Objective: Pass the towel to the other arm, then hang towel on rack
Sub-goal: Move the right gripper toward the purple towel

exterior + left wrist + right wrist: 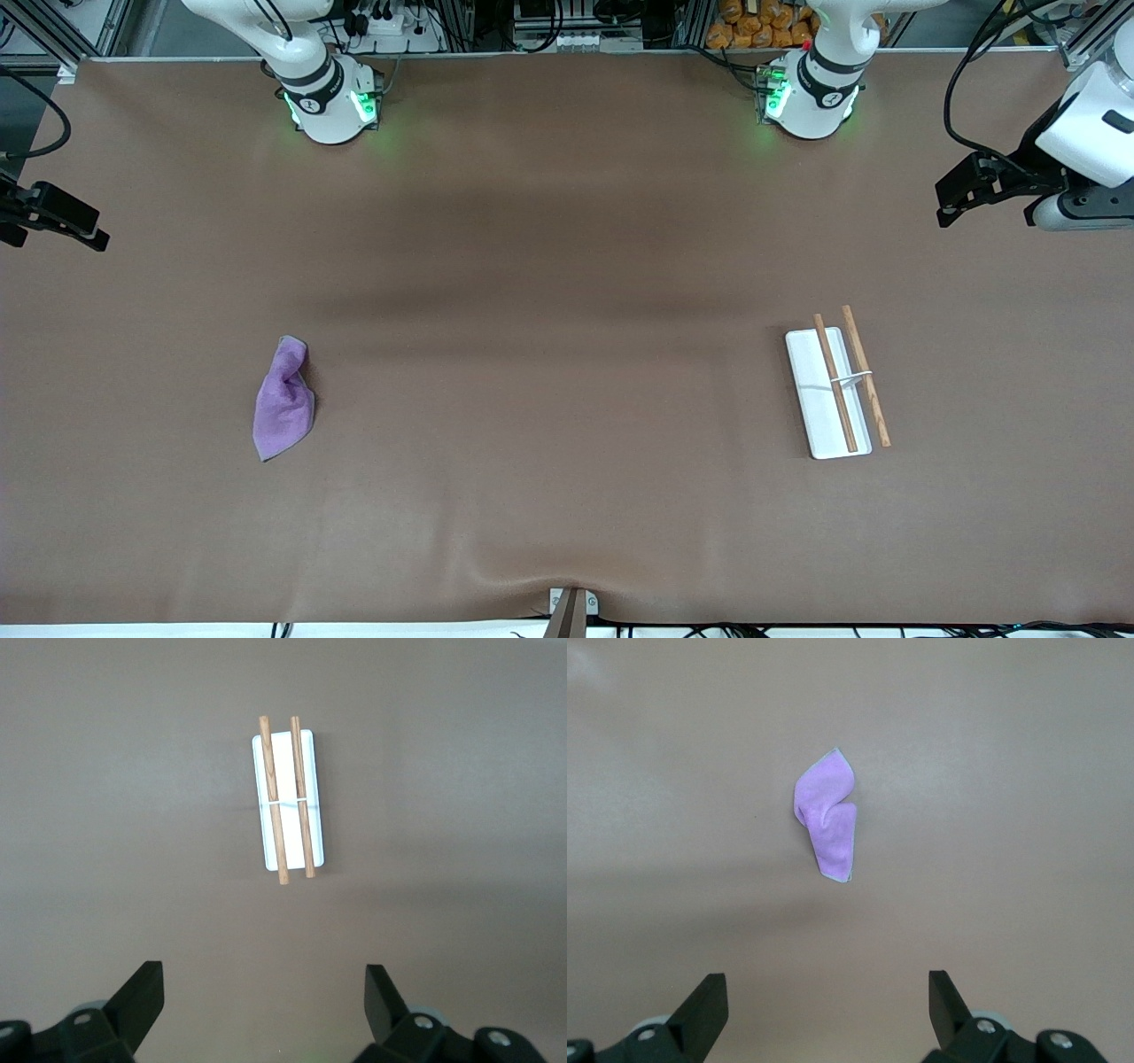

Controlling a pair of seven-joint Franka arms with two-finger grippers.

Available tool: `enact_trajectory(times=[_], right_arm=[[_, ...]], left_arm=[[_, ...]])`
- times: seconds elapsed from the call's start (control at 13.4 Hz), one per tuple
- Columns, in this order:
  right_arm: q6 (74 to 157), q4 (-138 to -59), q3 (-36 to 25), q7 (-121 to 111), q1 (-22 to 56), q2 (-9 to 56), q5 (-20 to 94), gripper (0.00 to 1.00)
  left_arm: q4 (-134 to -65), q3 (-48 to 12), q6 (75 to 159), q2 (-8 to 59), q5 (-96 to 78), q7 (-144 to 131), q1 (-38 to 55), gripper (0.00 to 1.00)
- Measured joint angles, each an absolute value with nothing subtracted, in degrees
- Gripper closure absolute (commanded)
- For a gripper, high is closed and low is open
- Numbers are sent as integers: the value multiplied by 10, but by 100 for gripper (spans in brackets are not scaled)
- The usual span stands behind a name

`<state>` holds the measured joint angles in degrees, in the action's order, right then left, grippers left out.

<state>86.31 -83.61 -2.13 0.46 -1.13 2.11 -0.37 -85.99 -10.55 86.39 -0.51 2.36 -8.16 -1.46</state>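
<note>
Brown table holds the towel (283, 400) crumpled, untouched, well apart from the rack (835, 392); left gripper (264, 997) and right gripper (828, 997) both gape empty; nothing done yet

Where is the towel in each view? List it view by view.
Front view: towel lies crumpled on the table toward the right arm's end.
Left wrist view: not in it; only the rack shows.
Right wrist view: mid-picture.
Shared landmark: the brown table.

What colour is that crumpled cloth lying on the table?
The towel is purple with thin grey edging, clearest in the right wrist view.
</note>
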Motion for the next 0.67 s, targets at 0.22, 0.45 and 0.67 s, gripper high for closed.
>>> enact_trajectory(times=[0.22,0.45,0.67], right_arm=[[863,-836,-21,5,-11,21,-4,0],[863,-836,-21,5,-11,21,-4,0],[863,-836,-21,5,-11,21,-4,0]], left_arm=[[-860,-94,852,-7,24,-82,-14,0],[-860,-87,851,-8,24,-81,-14,0],[-860,-74,842,-8,18,-78,-14,0]])
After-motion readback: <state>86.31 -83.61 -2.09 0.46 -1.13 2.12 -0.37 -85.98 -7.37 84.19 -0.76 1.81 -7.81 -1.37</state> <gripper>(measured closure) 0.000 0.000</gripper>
